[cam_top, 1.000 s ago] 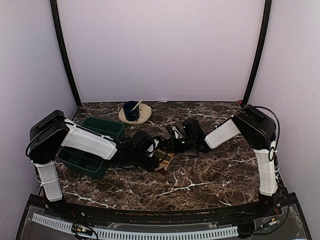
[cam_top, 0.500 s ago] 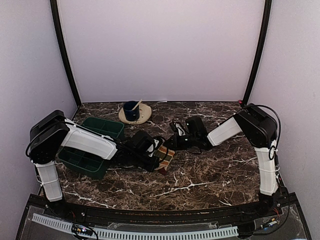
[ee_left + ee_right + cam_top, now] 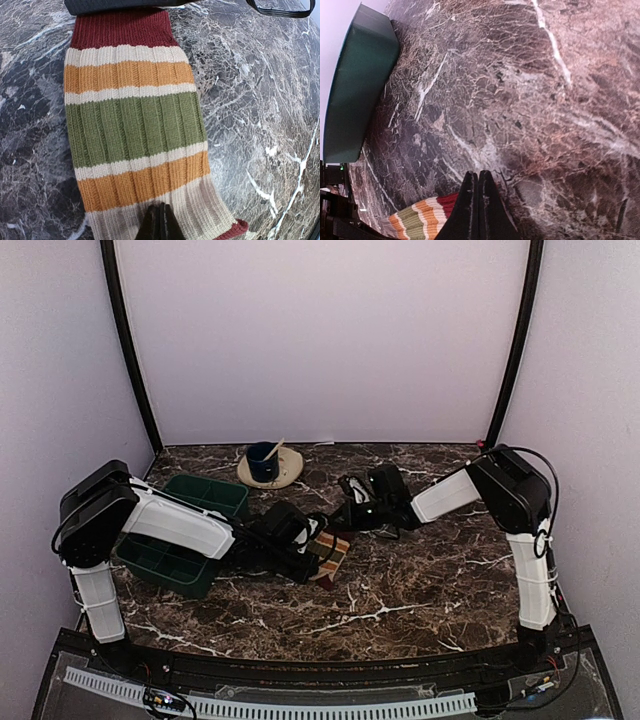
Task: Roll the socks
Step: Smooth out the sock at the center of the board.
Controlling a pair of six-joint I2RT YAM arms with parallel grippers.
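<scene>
Left wrist view: striped sock [image 3: 135, 130] lies flat and full length on the marble table [image 3: 260, 100], bands of red, cream, orange and green all showing, no turn of a roll anywhere. The left gripper [image 3: 160, 222] sits on its near cream end, tips pressed together. Can't tell whether any fabric is pinched between them. The plain tan sock can't be made out in any view.

The right gripper [image 3: 478, 200] has its fingers together too, holding nothing, hovering over bare marble. The sock's red end is just beyond its tips, and the green tray [image 3: 355, 85] is further off at the table's left. A blue cup [image 3: 263, 460] on a plate [image 3: 285, 472] sits at the back, well apart from the work.

Progress, as I judge it: rolling is basically not started. One sock is laid out and pinned at one end, and all the rolling is left.

Versus a second ago, the right arm has pulled back from the sock's far end toward the rear of the table. The left arm and sock are unchanged.
</scene>
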